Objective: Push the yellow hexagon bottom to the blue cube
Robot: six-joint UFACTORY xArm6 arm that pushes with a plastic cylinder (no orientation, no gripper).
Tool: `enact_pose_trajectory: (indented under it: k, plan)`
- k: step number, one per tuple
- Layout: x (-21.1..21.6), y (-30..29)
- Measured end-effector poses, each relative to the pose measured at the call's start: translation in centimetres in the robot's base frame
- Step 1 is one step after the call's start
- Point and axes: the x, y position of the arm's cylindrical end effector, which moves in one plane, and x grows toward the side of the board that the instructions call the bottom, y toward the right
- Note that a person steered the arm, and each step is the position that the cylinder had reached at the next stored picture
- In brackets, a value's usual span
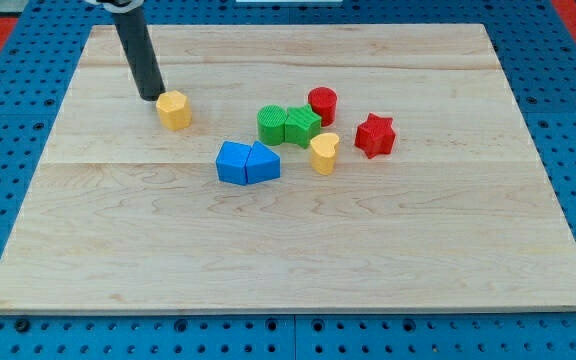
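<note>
Tool tip (151,97) beside yellow hexagon (174,110)

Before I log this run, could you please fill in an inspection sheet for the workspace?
Surface: pale wooden board, flat, on a blue perforated base.
Job's things: yellow hexagon block at upper left; blue cube below and to its right, apart from it, touching a blue triangular block.
Clutter: green cylinder, green star, red cylinder, red star, yellow heart.
Grippers: none; my tip sits just left of the hexagon.
Cables: nothing seen.
Surroundings: red patches at the top corners.
</note>
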Motion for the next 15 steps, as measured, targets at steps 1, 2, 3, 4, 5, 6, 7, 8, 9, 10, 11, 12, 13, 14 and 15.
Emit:
enact_pose_trajectory:
  k: [1,2,3,4,5,6,7,8,9,10,11,12,13,14,15]
  plan:
    - [1.2,0.5]
    - [2.9,-1.3]
    - [3.7,-0.7]
    - [1.4,-1.5]
    - [1.1,-3.0]
    - [1.1,-2.9]
    - [1.0,1.4]
    - [1.0,3.8]
    - [3.0,4.4]
    - [5.1,5.9]
    - [7.4,5.2]
    - [7.9,1.5]
    - [10.5,0.9]
    - [12.4,0.9]
    - [12.7,-2.7]
